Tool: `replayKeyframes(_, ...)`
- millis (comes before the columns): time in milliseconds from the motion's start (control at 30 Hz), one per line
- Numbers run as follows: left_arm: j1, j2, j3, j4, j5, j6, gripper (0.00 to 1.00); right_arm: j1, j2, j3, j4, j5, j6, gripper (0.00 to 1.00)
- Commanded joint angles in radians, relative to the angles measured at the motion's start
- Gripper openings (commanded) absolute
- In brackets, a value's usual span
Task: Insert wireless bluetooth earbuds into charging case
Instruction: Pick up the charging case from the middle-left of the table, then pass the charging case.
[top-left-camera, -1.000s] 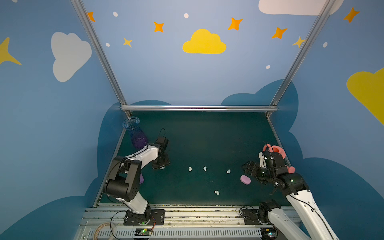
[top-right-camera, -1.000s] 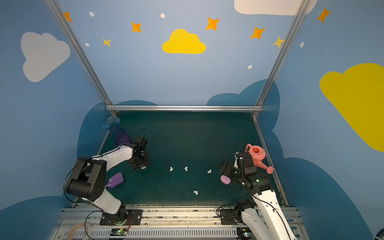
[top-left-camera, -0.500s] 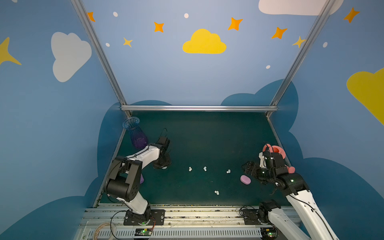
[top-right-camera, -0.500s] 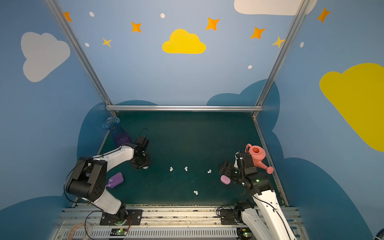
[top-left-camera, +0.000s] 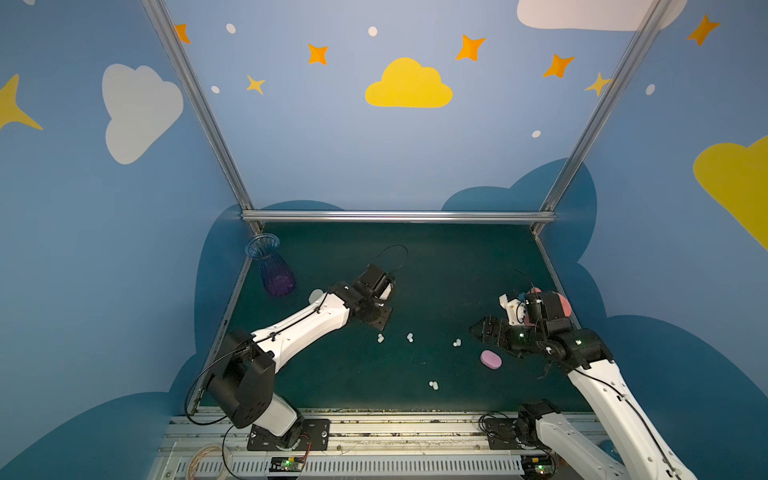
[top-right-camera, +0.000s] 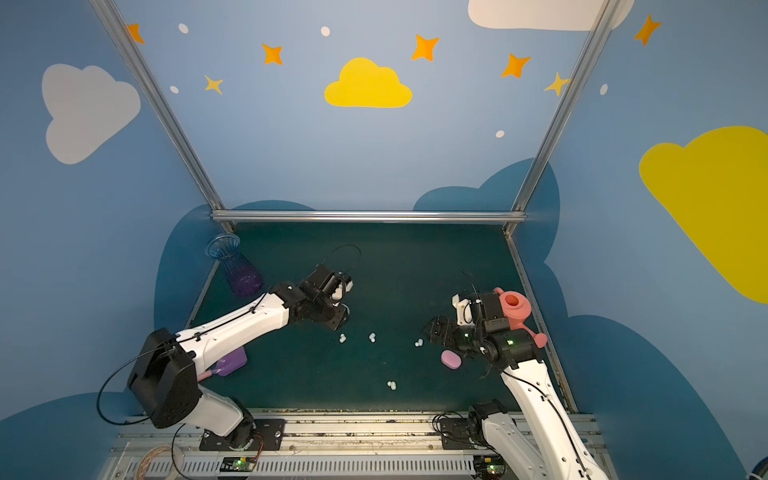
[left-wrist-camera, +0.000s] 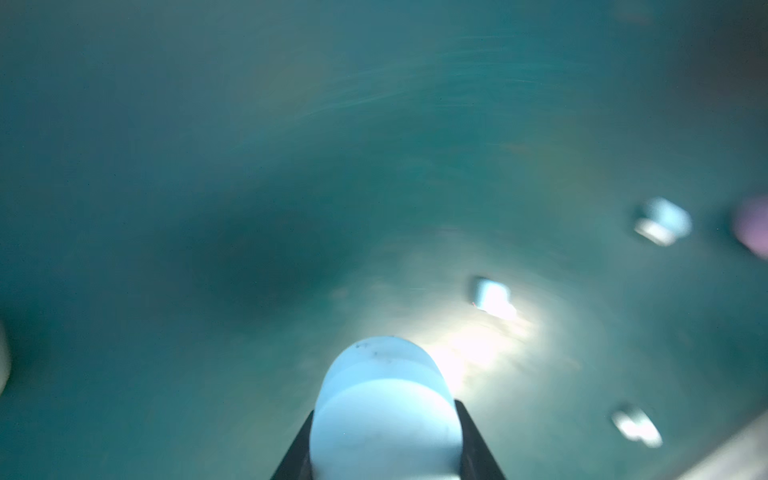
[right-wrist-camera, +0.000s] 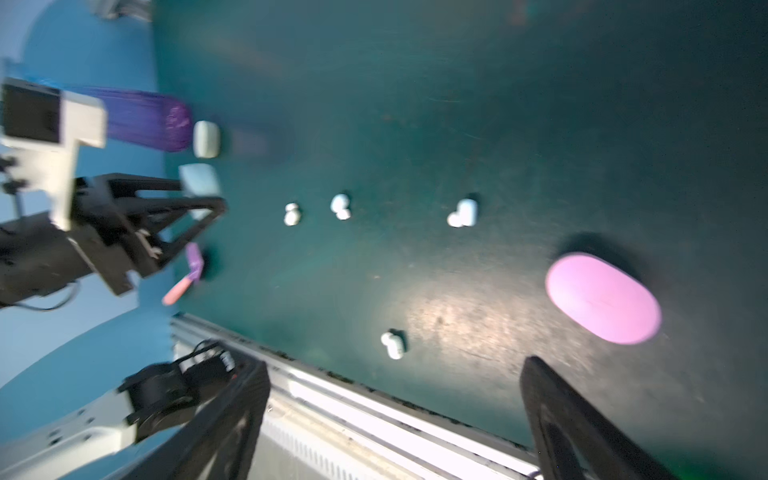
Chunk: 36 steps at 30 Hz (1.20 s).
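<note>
Four tiny, glossy, whitish two-lobed earbuds (top-left-camera: 410, 337) lay scattered on the counter (top-left-camera: 436, 270), pink case (top-left-camera: 491, 359) near the right claw (top-left-camera: 480, 331), jaws apart, left claw (left-wrist-camera: 384, 432) clamped on a blue case (left-wrist-camera: 382, 374)

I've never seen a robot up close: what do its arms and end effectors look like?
Both the left arm and right arm have smooth white shells, bulky black joints and black base plates. Thin black cables loop alongside; green lights glow on the right one. The left end effector and right end effector are black, with flat, triangular open-frame fingers.
</note>
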Motion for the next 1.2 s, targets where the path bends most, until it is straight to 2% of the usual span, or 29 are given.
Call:
replayKeyframes(0, -0.056, -0.057, -0.013, 0.073, 0.112, 0.221, 0.04, -0.005, 0.025, 0.038, 0.023, -0.178, -0.061, 0.92)
replayKeyframes(100, -0.107, -0.098, -0.044, 0.142, 0.191, 0.305, 0.04, -0.006, 0.047, 0.033, 0.044, -0.269, -0.062, 0.92)
replayKeyframes(267, -0.181, -0.124, -0.071, 0.189, 0.233, 0.414, 0.04, -0.006, 0.075, 0.01, 0.096, -0.373, -0.055, 0.92)
replayKeyframes(367, -0.22, -0.124, -0.07, 0.191, 0.229, 0.458, 0.04, -0.005, 0.091, -0.018, 0.162, -0.438, -0.019, 0.89)
replayKeyframes(467, -0.25, -0.117, -0.064, 0.191, 0.2, 0.49, 0.04, -0.001, 0.116, -0.032, 0.18, -0.465, -0.015, 0.8)
replayKeyframes(533, -0.259, -0.113, -0.056, 0.188, 0.198, 0.501, 0.04, 0.007, 0.13, -0.037, 0.181, -0.469, -0.015, 0.74)
replayKeyframes(733, -0.276, -0.095, -0.033, 0.177, 0.205, 0.532, 0.04, 0.06, 0.147, -0.056, 0.248, -0.467, 0.029, 0.65)
replayKeyframes(1167, -0.28, -0.076, -0.006, 0.163, 0.225, 0.553, 0.04, 0.192, 0.212, -0.066, 0.354, -0.42, 0.083, 0.58)
